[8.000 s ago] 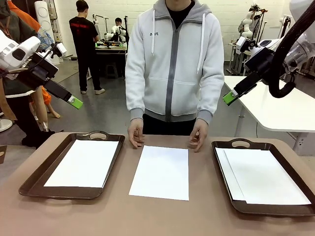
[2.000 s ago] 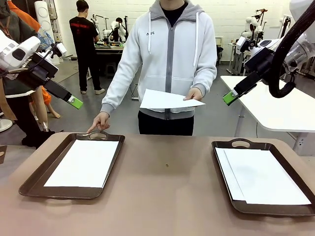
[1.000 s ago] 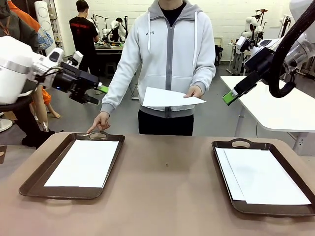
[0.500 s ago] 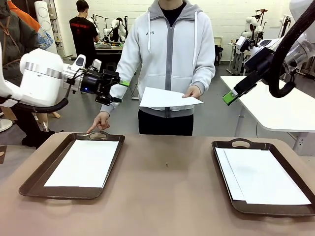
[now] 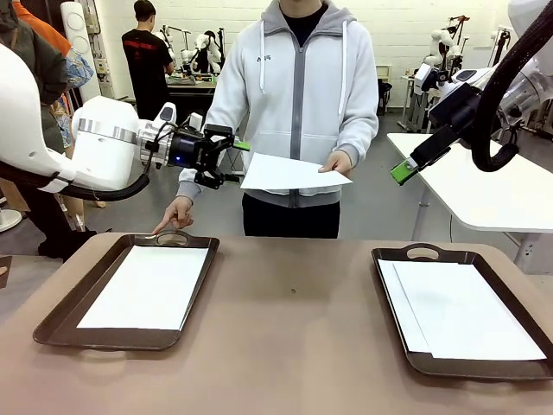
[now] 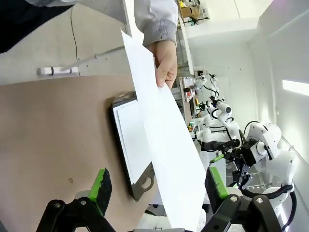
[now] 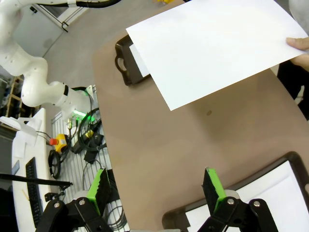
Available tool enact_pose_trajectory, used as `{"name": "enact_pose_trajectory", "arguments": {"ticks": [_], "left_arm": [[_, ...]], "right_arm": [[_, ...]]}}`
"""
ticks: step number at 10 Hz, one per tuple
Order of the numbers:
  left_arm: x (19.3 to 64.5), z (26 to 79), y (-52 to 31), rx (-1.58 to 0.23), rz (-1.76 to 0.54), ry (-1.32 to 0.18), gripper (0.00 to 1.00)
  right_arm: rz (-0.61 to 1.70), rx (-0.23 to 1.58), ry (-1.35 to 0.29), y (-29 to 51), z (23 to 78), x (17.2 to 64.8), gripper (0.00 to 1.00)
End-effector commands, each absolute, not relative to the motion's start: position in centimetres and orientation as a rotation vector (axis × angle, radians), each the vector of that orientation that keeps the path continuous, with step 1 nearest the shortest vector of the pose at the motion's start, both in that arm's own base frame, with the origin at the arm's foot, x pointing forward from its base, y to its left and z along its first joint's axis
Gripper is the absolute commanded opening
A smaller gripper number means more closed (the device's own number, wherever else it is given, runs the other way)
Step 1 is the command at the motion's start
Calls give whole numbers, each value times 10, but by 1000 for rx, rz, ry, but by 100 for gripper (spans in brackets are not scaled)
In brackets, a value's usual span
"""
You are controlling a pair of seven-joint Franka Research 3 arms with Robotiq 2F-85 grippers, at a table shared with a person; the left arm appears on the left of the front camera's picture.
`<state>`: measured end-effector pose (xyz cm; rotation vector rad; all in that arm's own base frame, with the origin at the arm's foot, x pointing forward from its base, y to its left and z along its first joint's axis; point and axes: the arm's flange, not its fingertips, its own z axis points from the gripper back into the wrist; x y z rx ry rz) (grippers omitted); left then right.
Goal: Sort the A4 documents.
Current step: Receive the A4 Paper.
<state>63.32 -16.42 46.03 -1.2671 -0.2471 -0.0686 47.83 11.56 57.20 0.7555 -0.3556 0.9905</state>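
A person across the table holds one A4 document point(image 5: 292, 172) out flat in one hand point(image 5: 339, 162), waist-high. My left gripper point(image 5: 238, 162) is open at that sheet's left edge. In the left wrist view the sheet point(image 6: 159, 130) runs between my spread fingers without being pinched, nearer one green pad point(image 6: 215, 181). My right gripper point(image 5: 401, 171) hangs open high on the right, away from the sheet point(image 7: 217, 43), with nothing between its fingers. More white sheets lie in the left tray point(image 5: 147, 285) and the right tray point(image 5: 467, 309).
The person's other hand point(image 5: 175, 214) points at the handle of the left dark brown tray point(image 5: 54, 322). The right tray point(image 5: 518, 298) sits at the table's right. The brown tabletop point(image 5: 294, 346) between the trays is bare. A white table point(image 5: 492, 190) stands behind on the right.
My left arm has swung right and forward, bringing its open gripper up to the held sheet's edge. The right arm has not moved. The person has lifted the middle sheet off the table and moved the other hand to point at the left tray.
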Motion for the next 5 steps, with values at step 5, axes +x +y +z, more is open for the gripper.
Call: {"name": "enact_pose_trajectory", "arguments": {"ticks": [5], "left_arm": [[650, 453, -189, -1427, -34, -102, 100]], "right_arm": [[1000, 751, -367, 116, 572, 480, 100]]}}
